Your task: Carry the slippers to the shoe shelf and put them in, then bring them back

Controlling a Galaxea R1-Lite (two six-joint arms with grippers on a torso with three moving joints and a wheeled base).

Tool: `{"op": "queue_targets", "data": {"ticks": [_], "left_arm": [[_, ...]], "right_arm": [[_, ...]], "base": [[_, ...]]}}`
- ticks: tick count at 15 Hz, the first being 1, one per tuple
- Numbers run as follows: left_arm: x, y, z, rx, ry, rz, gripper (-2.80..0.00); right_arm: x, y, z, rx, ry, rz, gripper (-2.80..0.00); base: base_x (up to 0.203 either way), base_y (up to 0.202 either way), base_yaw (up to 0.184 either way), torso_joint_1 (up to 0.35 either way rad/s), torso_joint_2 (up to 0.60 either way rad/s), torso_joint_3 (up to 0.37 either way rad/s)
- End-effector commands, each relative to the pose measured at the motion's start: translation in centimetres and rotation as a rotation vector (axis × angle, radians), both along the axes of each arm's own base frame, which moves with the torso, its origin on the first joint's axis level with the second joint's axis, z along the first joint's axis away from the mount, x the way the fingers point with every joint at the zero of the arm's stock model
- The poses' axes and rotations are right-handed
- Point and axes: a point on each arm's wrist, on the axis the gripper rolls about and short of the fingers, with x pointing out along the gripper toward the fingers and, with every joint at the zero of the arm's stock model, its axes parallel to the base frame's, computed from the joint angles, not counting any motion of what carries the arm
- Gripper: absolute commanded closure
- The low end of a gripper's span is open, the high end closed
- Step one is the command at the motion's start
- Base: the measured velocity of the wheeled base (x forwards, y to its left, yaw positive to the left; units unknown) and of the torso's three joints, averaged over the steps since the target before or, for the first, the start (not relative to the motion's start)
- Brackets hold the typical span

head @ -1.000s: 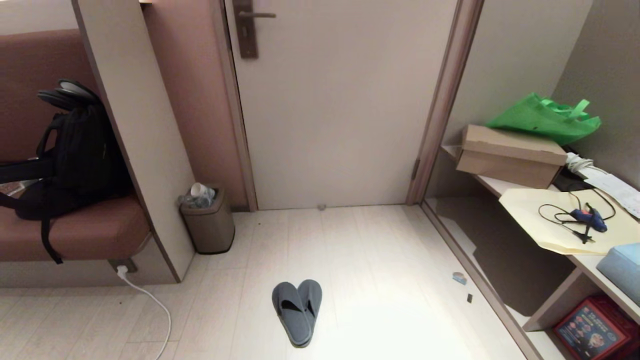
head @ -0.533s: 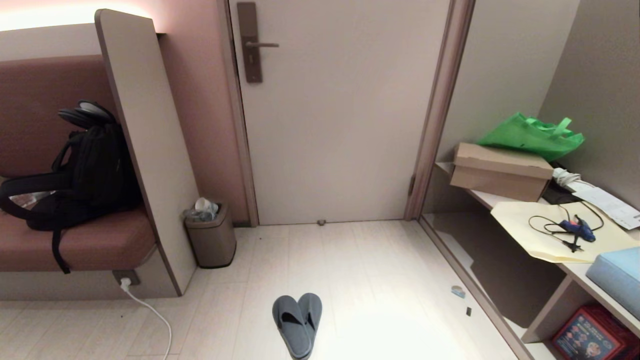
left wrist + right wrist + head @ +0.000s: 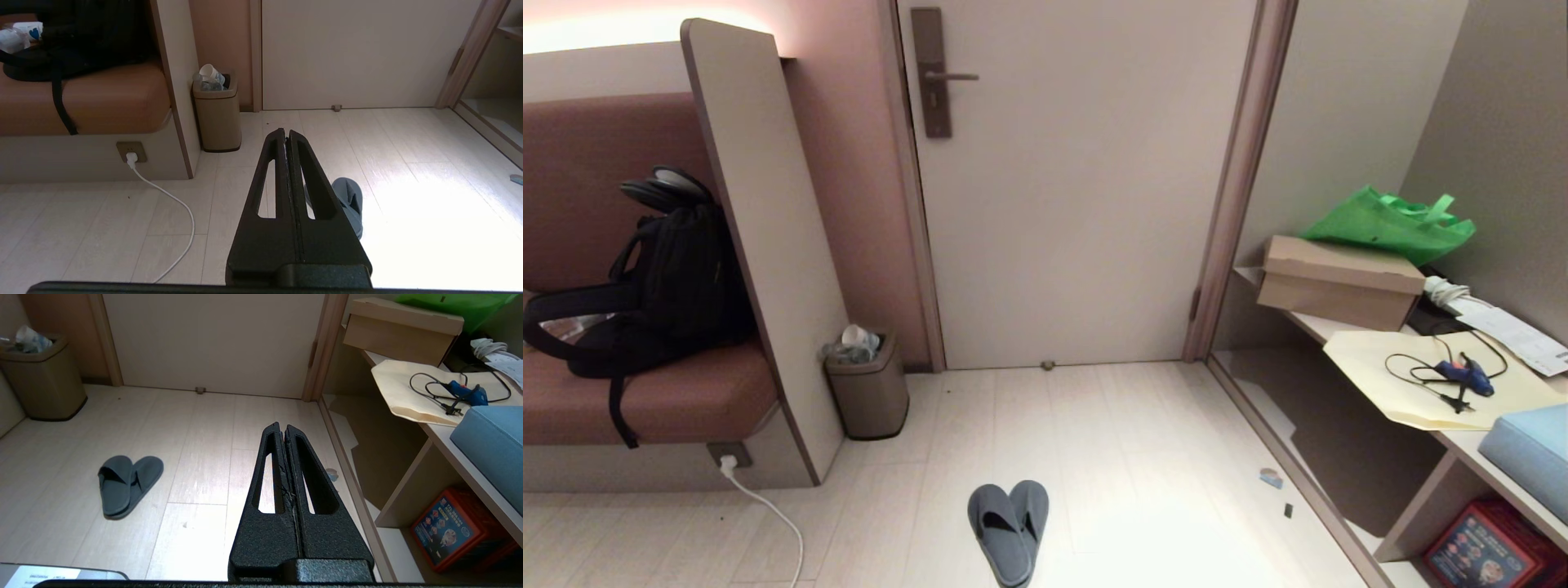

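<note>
Slippers: pair of dark grey soft fabric slip-ons [image 3: 1007, 531], flat on pale plank floor [image 3: 1143, 441], mid-room, low edge of head view; one overlaps the other w/ toes spread apart. Untouched.
Shoe shelf: low taupe-beige wooden cubby [image 3: 1347, 433] on robot's right, under bench board; well apart from slippers.
L gripper: black tapered fingers [image 3: 285, 134] pressed together, nothing held; hangs above floor, slippers partly hidden behind it in L wrist view.
R gripper: black fingers [image 3: 282, 429] pressed together too, empty; slippers off to one side, near, not touching.
Stage (est.): start, pickup not begun.
Neighbours: red printed box [image 3: 1490, 543] in next compartment, past the divider; blue cushion [image 3: 1531, 453] on bench board above it; small taupe bin [image 3: 867, 392] by door, left side.
Risk 1: overlapped pair. Pinch may catch only top slipper, leaving the other behind.
Risk 2: soft, thin soles, so fabric may fold or slip out in transit.
Risk 3: low cubby under board, so arm may clip board edge on insertion.
Risk 4: white cable [image 3: 768, 506] on floor at left may snag base.
</note>
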Motion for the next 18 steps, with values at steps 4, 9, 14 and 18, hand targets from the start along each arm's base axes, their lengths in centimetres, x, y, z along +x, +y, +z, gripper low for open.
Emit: {"op": "queue_targets", "data": {"ticks": [4,9,14,18], "left_arm": [[0.07,0.00,-0.21,-0.001,0.008,0.000,0.00],[0.07,0.00,-0.21,-0.001,0.008,0.000,0.00],[0.07,0.00,-0.21,-0.001,0.008,0.000,0.00],[0.07,0.00,-0.21,-0.001,0.008,0.000,0.00]], "right_arm": [[0.01,0.00,-0.01,-0.002,0.001,0.001,0.00],[0.01,0.00,0.00,-0.003,0.001,0.001,0.00],[0.01,0.00,0.00,-0.004,0.001,0.001,0.00],[0.01,0.00,0.00,-0.004,0.001,0.001,0.00]], "base": [[0.000,0.000,0.000,0.000,0.00,0.000],[0.000,0.000,0.000,0.000,0.00,0.000],[0.000,0.000,0.000,0.000,0.00,0.000],[0.000,0.000,0.000,0.000,0.00,0.000]]}}
